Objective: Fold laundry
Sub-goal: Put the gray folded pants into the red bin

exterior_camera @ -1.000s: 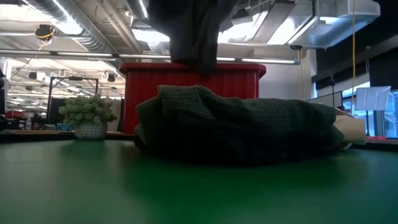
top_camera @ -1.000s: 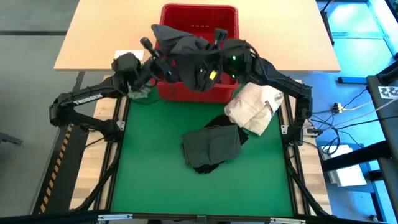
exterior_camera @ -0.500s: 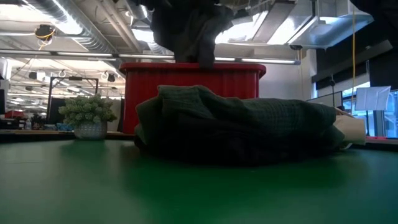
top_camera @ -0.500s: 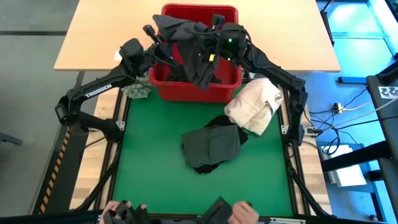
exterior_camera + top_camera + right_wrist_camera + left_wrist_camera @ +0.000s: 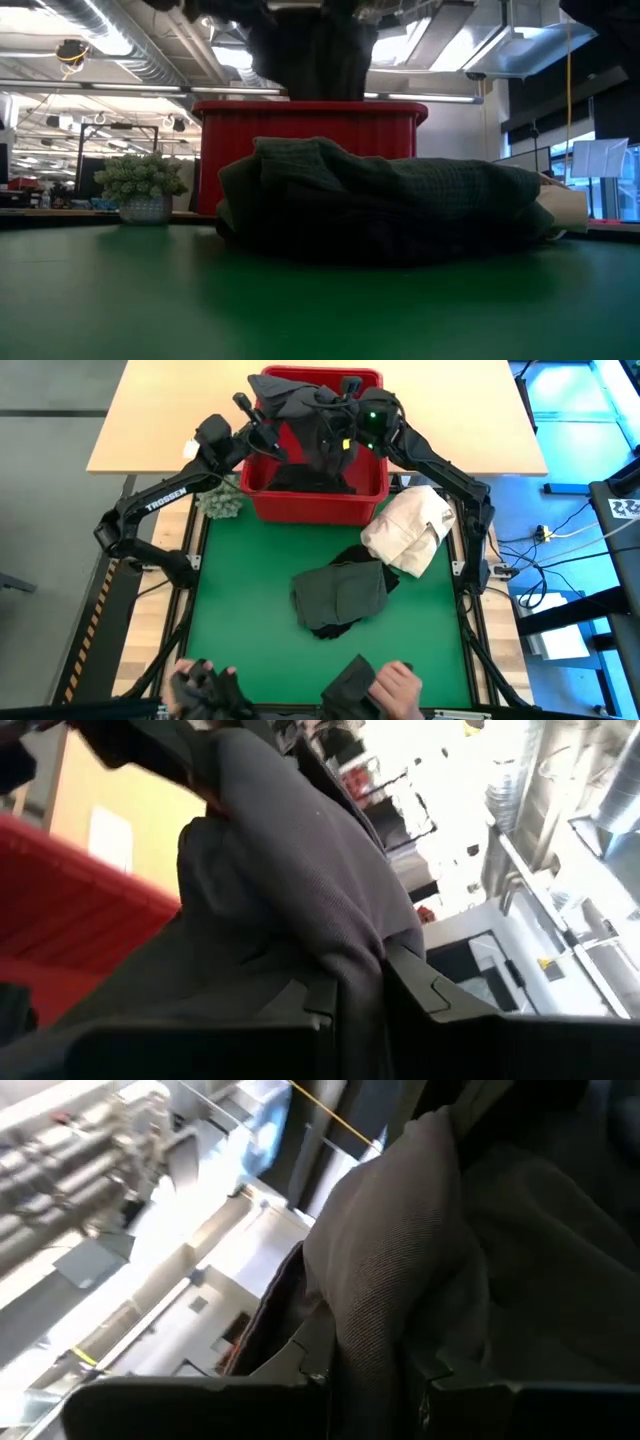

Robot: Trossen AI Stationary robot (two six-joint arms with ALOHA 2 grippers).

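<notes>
Gripping one dark garment (image 5: 305,420) over the red basket (image 5: 312,505), both pincers show cloth pinched only in wrist views.

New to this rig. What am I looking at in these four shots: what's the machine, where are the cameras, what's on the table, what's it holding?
It is a two-armed robot at a table. Each arm ends in a two-finger hand.

The overhead shot shows the whole table. The second shot sits at table-top height. The other two come from cameras on each wrist, looking past that arm's own fingers.

The left hand and right hand are both shut on a dark grey garment, holding it up over the red basket.

On the green mat lie a dark green garment and a cream-white cloth heap. A small potted plant stands beside the basket.

At the near edge, a person's hands show, one holding dark cloth.
</notes>
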